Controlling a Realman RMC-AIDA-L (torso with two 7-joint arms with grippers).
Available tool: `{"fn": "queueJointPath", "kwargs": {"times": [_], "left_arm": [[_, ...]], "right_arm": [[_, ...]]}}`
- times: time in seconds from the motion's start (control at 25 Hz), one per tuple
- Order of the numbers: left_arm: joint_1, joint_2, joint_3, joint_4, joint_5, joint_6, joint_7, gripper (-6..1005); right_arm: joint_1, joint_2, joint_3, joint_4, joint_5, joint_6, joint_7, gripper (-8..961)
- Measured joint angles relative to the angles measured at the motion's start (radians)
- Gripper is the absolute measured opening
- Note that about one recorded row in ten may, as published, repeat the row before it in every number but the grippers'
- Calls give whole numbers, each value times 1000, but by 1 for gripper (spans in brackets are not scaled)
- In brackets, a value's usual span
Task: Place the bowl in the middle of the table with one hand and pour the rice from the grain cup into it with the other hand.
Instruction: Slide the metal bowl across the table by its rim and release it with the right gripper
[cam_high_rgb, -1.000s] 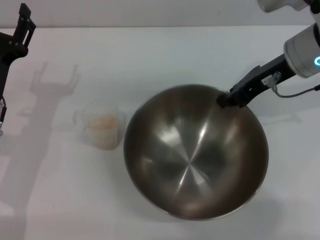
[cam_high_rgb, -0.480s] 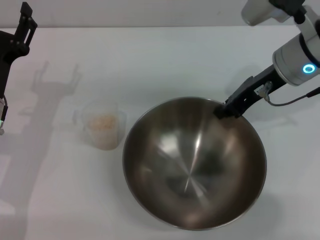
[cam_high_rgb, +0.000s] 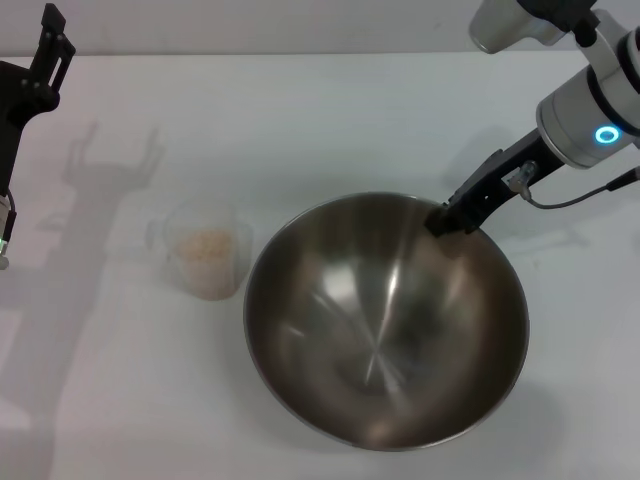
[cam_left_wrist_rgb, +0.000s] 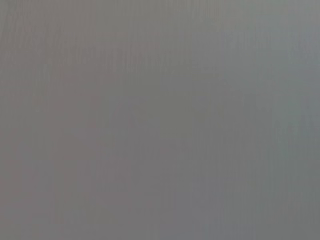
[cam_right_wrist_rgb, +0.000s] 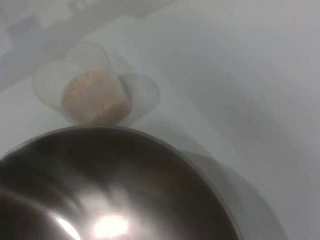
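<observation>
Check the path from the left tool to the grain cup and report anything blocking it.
Nothing visible blocks it. The left tool hangs at the table's far left corner, with only bare tabletop between it and the grain cup. The bowl, held by the right tool, sits on the cup's other side.

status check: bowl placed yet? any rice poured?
Bowl placement in hand: right gripper is at the far rim of the bowl, which sits near mid-table. No pour yet: rice is all in the grain cup beside the empty bowl; left gripper is parked at far left.
</observation>
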Motion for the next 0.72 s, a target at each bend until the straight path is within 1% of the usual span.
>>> {"fn": "queueJointPath", "kwargs": {"times": [0.2, 0.32, 0.36, 0.4, 0.56, 0.64, 0.72], "left_arm": [[0, 0, 0, 0, 0, 1, 0, 813], [2, 0, 0, 0, 0, 1, 0, 813], [4, 0, 0, 0, 0, 2, 0, 813], [4, 0, 0, 0, 0, 2, 0, 813], [5, 0, 0, 0, 0, 2, 0, 813], [9, 0, 0, -1, 0, 2, 0, 813], [11, 0, -1, -2, 0, 3, 0, 813]], "right_arm": [[2, 0, -49, -10, -3, -5, 8, 66], [1, 0, -80, -25, -18, -15, 22, 175], [-3, 1, -95, -51, -27, -22, 27, 211], [-3, 1, -95, -51, -27, -22, 27, 248], [-9, 3, -102, -140, -15, -35, 27, 416], [-8, 3, -102, -155, -11, -41, 25, 504], [-4, 3, -103, -176, -2, -64, 22, 504]]}}
